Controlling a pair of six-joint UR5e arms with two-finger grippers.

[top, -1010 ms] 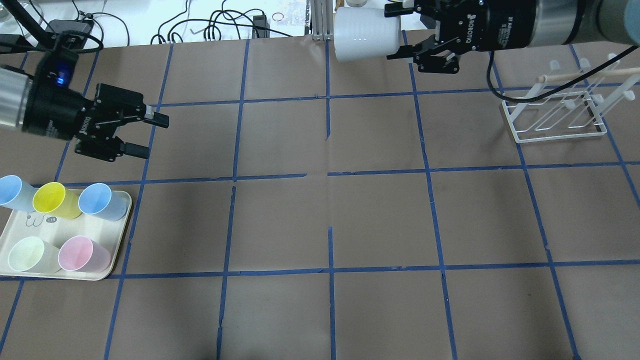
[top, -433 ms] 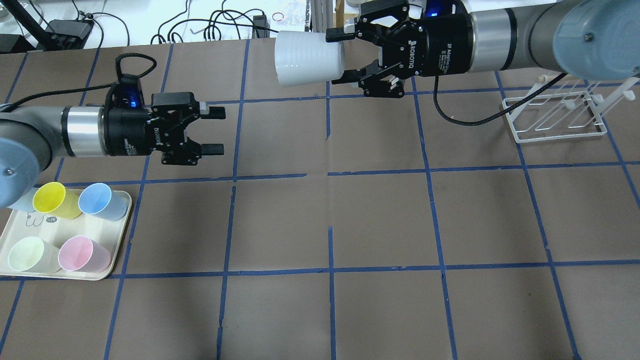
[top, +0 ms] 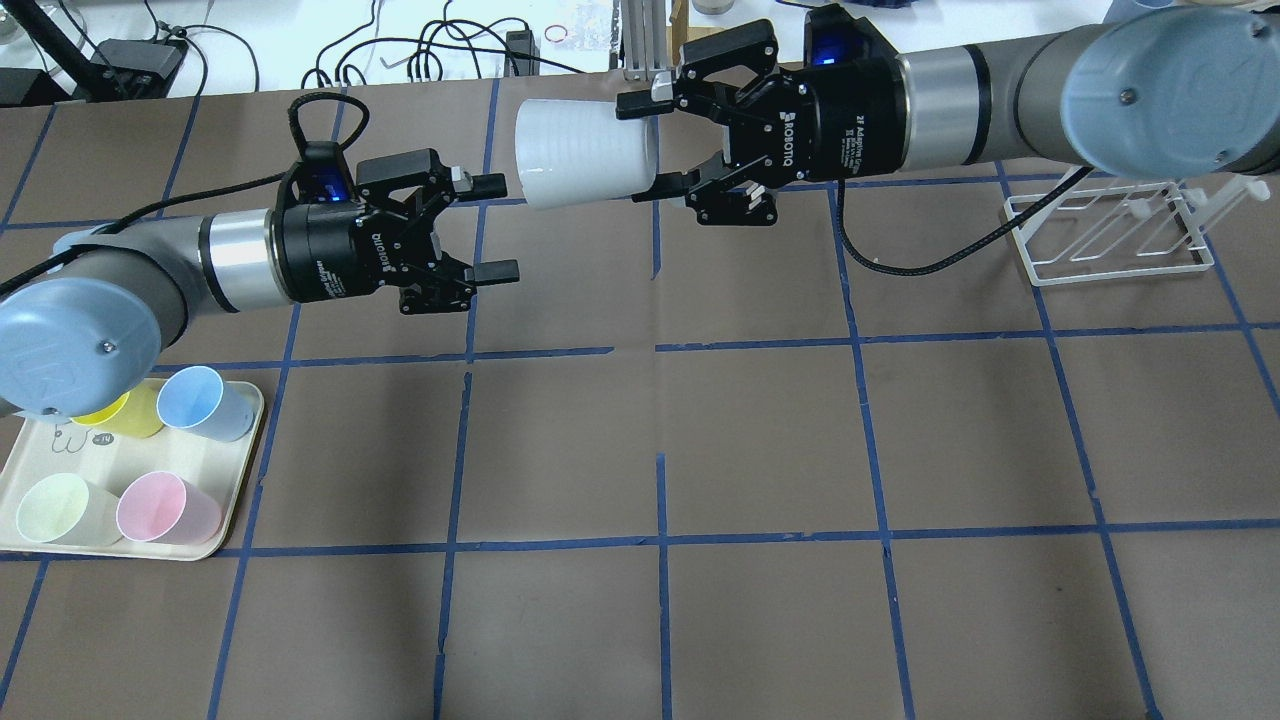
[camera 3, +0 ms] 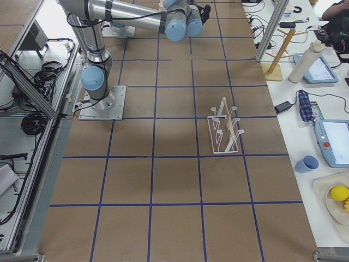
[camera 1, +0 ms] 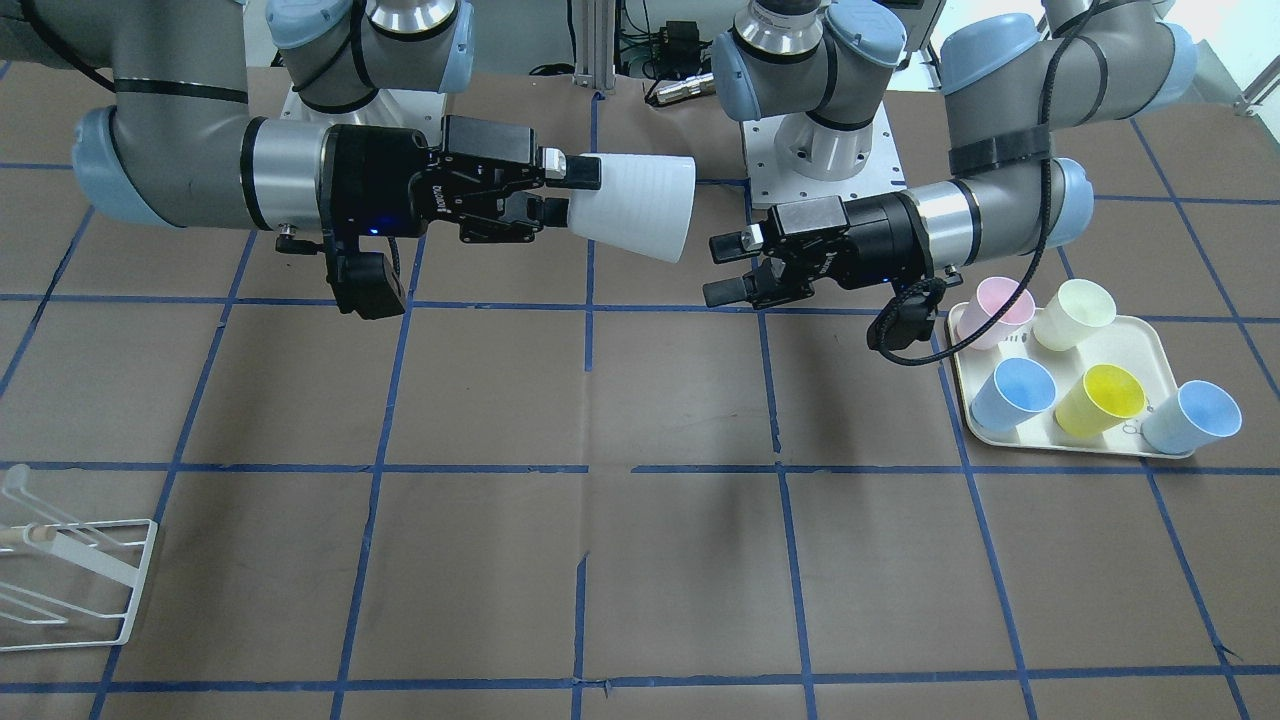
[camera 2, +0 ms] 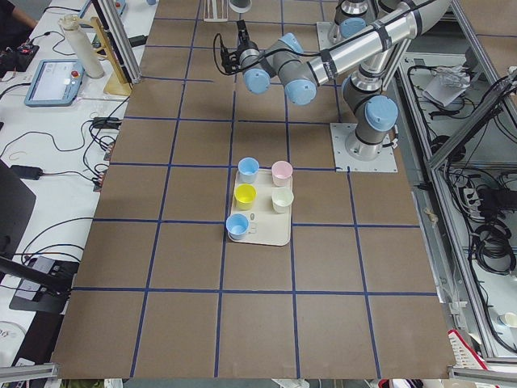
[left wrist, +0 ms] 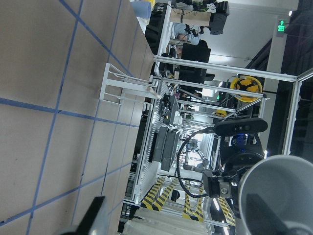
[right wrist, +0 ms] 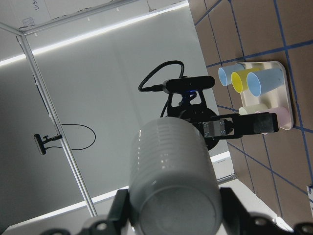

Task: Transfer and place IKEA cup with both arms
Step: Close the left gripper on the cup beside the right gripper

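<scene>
The IKEA cup (top: 585, 152), pale grey and ribbed, is held level above the table's far middle, with its mouth toward my left gripper. My right gripper (top: 645, 140) is shut on its base end; in the front view the cup (camera 1: 635, 205) sticks out of this gripper (camera 1: 570, 190). My left gripper (top: 495, 228) is open and empty, just left of the cup's mouth and slightly nearer me, not around it. In the left wrist view the cup's rim (left wrist: 279, 196) fills the lower right. The right wrist view shows the cup (right wrist: 171, 171) with the left gripper (right wrist: 234, 127) beyond it.
A cream tray (top: 240, 470) at the near left holds blue, yellow, pink and pale yellow-cream cups; my left arm's elbow hides part of it. A white wire rack (top: 1110, 230) stands at the far right, also in the front view (camera 1: 70, 570). Cables lie beyond the table's far edge.
My right arm has carried the cup leftward over the table. My left arm has moved right and farther out toward the cup's mouth, its gripper still open.
</scene>
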